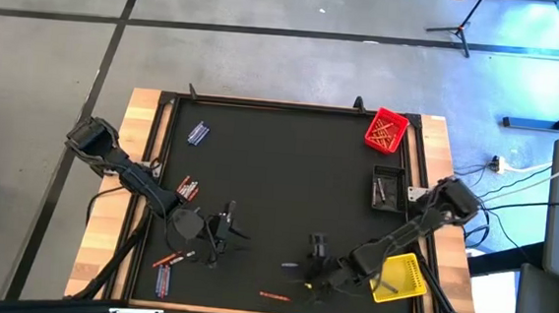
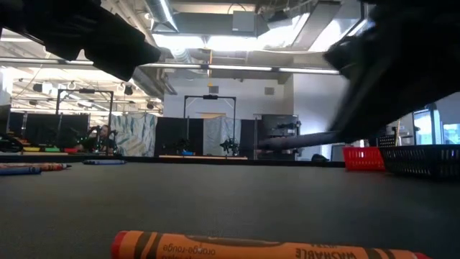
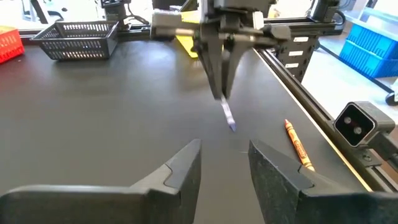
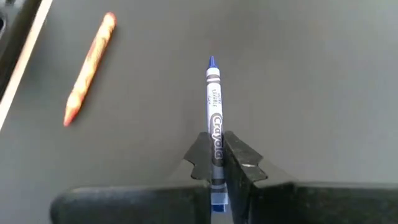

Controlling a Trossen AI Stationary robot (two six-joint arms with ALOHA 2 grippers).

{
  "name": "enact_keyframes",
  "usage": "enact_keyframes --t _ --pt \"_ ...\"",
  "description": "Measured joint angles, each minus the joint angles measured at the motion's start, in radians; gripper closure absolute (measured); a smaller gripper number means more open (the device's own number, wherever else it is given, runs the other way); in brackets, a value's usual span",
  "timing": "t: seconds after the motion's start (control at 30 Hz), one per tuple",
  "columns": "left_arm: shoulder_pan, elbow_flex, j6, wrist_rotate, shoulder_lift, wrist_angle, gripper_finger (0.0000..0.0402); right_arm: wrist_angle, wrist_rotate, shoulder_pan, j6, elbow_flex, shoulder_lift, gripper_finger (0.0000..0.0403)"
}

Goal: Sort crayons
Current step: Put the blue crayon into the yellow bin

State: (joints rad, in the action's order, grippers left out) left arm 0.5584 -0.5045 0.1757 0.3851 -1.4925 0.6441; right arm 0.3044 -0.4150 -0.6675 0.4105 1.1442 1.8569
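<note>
Mat [image 1: 288, 177] on table, three bins along its right edge, crayons [image 1: 187, 188] scattered at left, one crayon [image 1: 274, 296] near front edge

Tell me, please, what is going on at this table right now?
The robot is sorting crayons. Its right gripper is shut on a blue crayon, held near the table's front edge with an orange crayon lying close by. The left gripper is open and empty, facing the right one. More crayons lie loose at the front left, and a red bin, a black bin and a yellow bin stand along the right side.
</note>
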Motion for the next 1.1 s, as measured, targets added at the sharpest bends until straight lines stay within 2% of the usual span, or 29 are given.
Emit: enact_keyframes --t 0.23,0.33,0.43,0.63,0.87,1.1 --pt "0.000 0.000 0.000 0.006 0.000 0.000 0.0276 0.252 0.018 -0.102 0.183 0.001 -0.119 0.0384" --pt "0.000 0.000 0.000 0.008 0.000 0.000 0.0276 0.356 0.058 -0.150 0.277 0.001 -0.179 0.0384" --pt "0.000 0.000 0.000 0.017 0.000 0.000 0.0276 0.454 0.097 -0.203 0.391 0.002 -0.245 0.0389" --pt "0.000 0.000 -0.001 0.017 0.000 0.000 0.0276 0.636 0.095 -0.328 0.635 0.002 -0.342 0.0384" --pt "-0.009 0.000 -0.002 0.020 0.000 0.000 0.0276 0.869 0.187 -0.461 0.989 0.002 -0.378 0.0386" --pt "-0.026 0.000 -0.001 0.020 0.000 0.000 0.0276 0.917 0.236 -0.533 1.127 -0.037 -0.378 0.0382"
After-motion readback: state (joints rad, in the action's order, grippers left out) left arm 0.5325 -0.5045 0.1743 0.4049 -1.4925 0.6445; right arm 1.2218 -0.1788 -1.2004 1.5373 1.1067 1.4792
